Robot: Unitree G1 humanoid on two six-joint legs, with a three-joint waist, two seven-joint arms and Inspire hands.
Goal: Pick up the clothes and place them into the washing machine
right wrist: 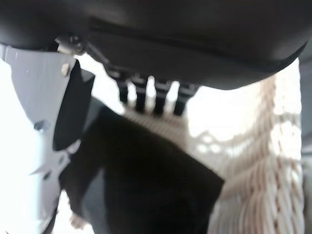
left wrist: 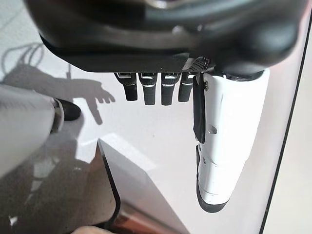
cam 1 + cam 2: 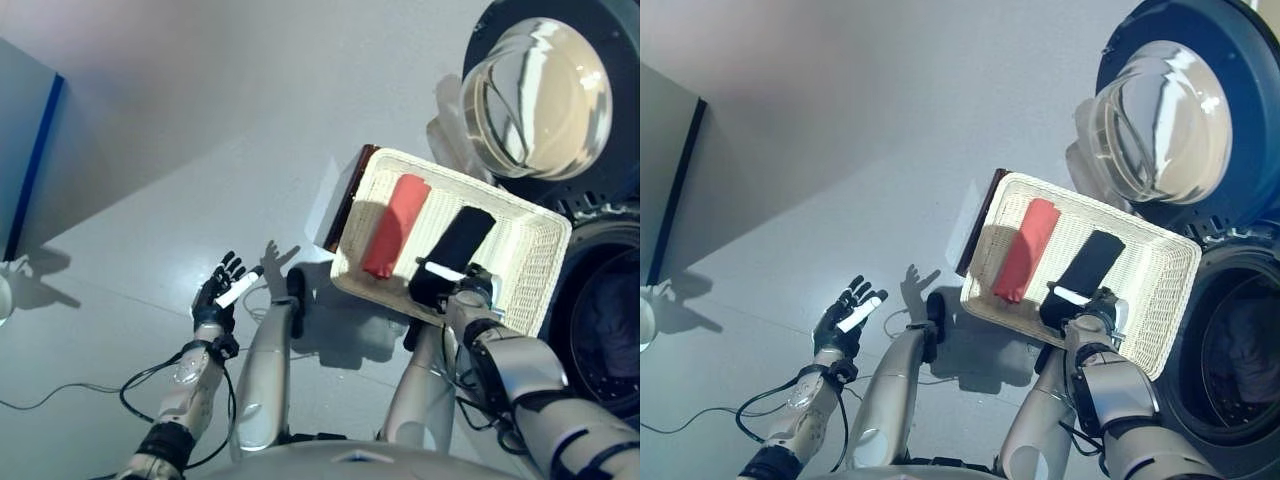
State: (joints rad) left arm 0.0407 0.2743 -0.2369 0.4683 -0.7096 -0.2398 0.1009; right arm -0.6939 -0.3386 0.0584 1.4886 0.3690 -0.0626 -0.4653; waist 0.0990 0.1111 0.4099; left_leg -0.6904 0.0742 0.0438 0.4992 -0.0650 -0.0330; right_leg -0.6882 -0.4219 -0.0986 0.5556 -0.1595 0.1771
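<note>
A white wicker basket [image 3: 440, 170] rests on a low dark brown box [image 3: 345, 200] beside the washing machine [image 3: 610, 320]. In it lie a folded red cloth [image 3: 397, 225] and a folded black cloth [image 3: 460, 245], side by side. My right hand [image 3: 472, 290] is at the basket's near edge, over the near end of the black cloth [image 1: 146, 185], fingers straight and the white-covered thumb [image 1: 34, 122] spread beside it. My left hand [image 3: 222, 285] hangs open and empty above the floor to the left, its thumb [image 2: 224, 146] out.
The washing machine's round glass door [image 3: 540, 95] stands swung open beyond the basket, and the dark drum opening is at the right. A blue-edged panel [image 3: 30, 170] stands at the far left. Grey floor [image 3: 200, 120] spreads between them.
</note>
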